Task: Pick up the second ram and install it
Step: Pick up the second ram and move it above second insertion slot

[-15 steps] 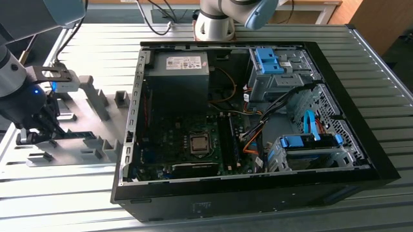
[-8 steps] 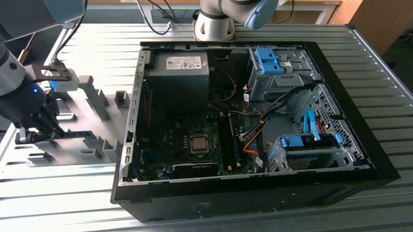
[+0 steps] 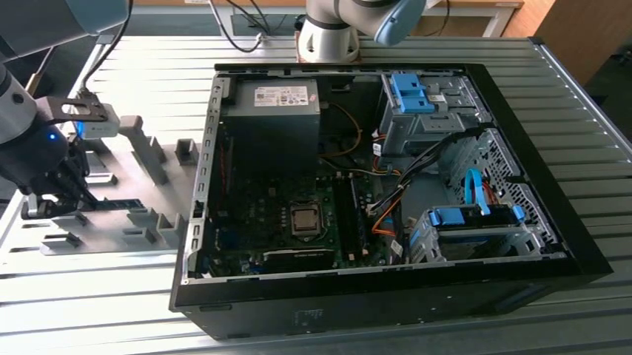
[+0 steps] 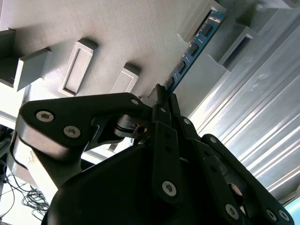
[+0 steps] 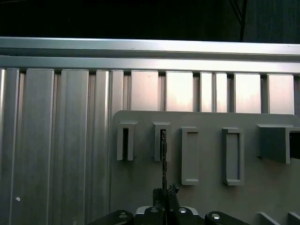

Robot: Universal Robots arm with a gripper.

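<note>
The second ram (image 4: 193, 47) is a thin blue-green stick with dark chips, held just above the grey fixture plate (image 4: 117, 33). Its far end is just above a slotted grey block (image 5: 162, 140). In the first wrist view the second ram (image 5: 163, 161) appears edge-on, running from above that slot to my fingers. My gripper (image 4: 161, 99) is shut on the stick's near end. In the exterior view my gripper (image 3: 77, 201) stands low over the fixture plate (image 3: 129, 222) at the exterior view's left, with the second ram (image 3: 118, 201) beside it, well outside the computer case.
The open computer case (image 3: 553, 251) lies at the centre, holding the motherboard with long black slots (image 3: 345, 214), a processor socket (image 3: 304, 220), a power supply (image 3: 271, 111) and blue drive cages (image 3: 464, 218). Another arm's base (image 3: 331, 37) stands behind it. Grey blocks (image 3: 148, 151) rise from the fixture plate.
</note>
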